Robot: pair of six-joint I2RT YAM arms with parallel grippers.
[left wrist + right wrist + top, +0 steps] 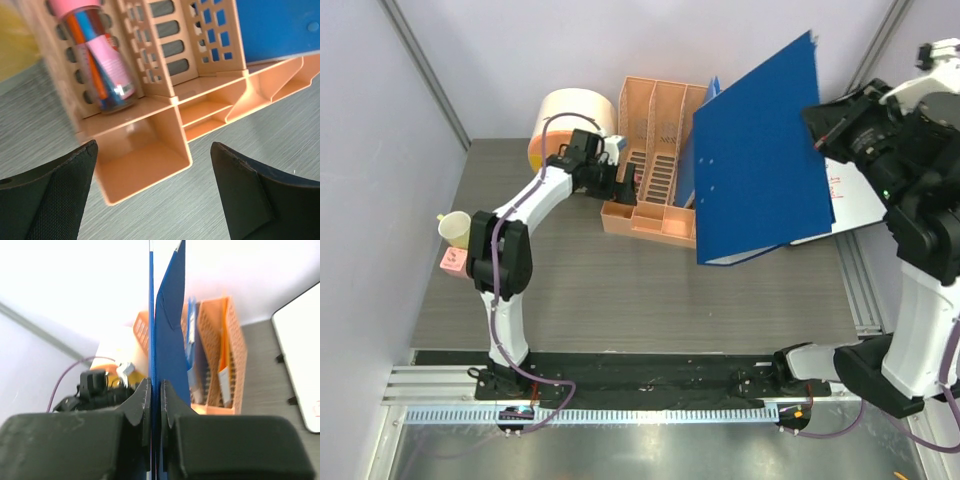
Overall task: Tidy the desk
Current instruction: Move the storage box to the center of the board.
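Blue binder point(760, 150), top view: raised above the desk point(650, 290), tilted, right claw point(817, 128) at its right edge.
Desk: grey surface spanning mid-view.
Peach organiser point(655, 140): far desk edge, left claw point(615, 182) beside its left end.
Left wrist view: pink-and-blue canister point(100, 65) upright in organiser's end compartment; left claw spread wide, holding nothing.
Right wrist view: right claw clamped on binder's edge; blue sheets point(192, 350) in organiser slot.

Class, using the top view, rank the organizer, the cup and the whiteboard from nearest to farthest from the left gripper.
From the left gripper:
1. Organizer, right in front of the fingers.
2. Cup, at the far left.
3. Whiteboard, at the far right.
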